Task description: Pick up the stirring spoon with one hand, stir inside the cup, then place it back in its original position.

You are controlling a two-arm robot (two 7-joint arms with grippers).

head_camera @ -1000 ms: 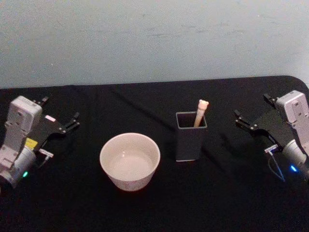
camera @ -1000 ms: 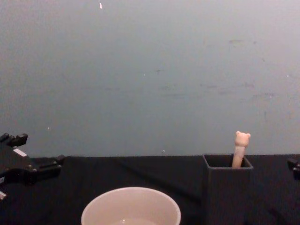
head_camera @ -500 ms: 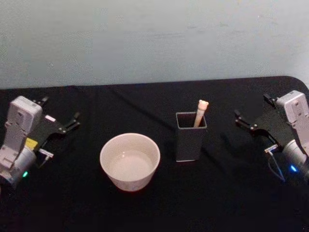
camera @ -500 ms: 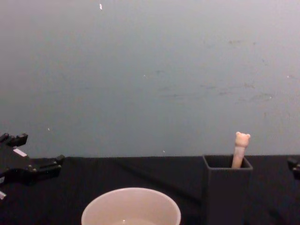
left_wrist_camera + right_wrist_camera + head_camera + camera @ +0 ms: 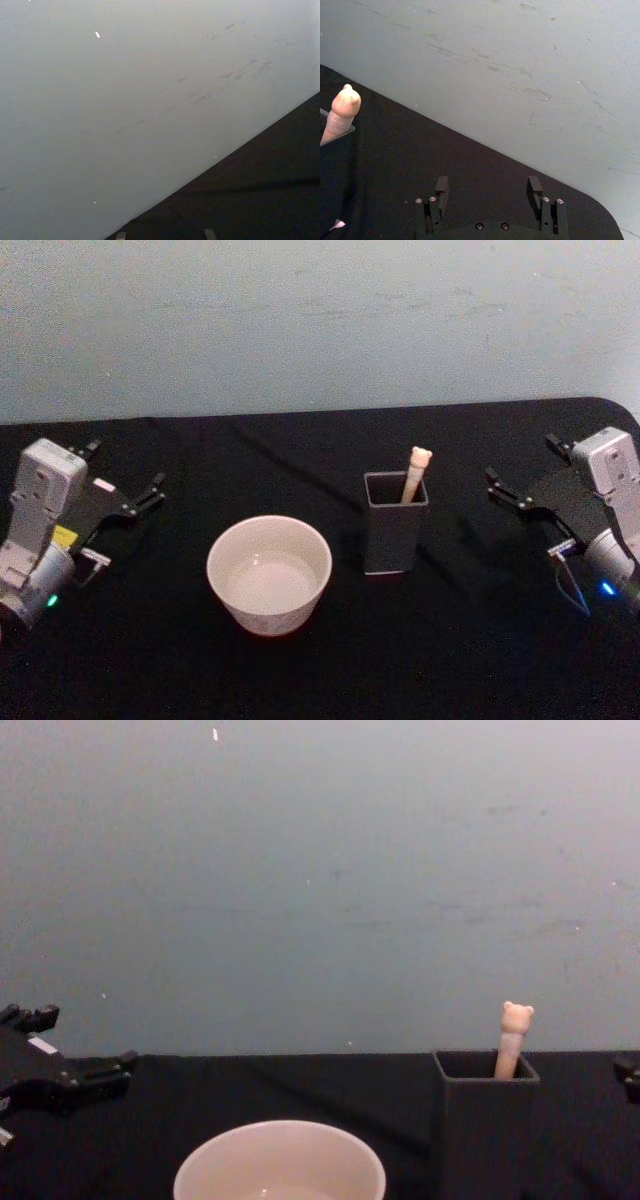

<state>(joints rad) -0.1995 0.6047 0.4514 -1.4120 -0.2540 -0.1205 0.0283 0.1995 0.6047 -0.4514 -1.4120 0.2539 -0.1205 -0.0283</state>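
The stirring spoon stands in the dark grey square holder, its original position, right of centre; only its cream handle with the bear head sticks out. Left of the holder sits the wide cream-white cup, also low in the chest view. My left gripper hovers open at the table's far left, well away from the cup. At the far right my right gripper is open too, level with the holder and apart from it. The right wrist view has its fingers spread, with the spoon top off to one side.
A black cloth covers the table up to a plain pale blue-grey wall. The table's rounded far right corner lies just behind my right gripper. Open cloth lies in front of the cup and the holder.
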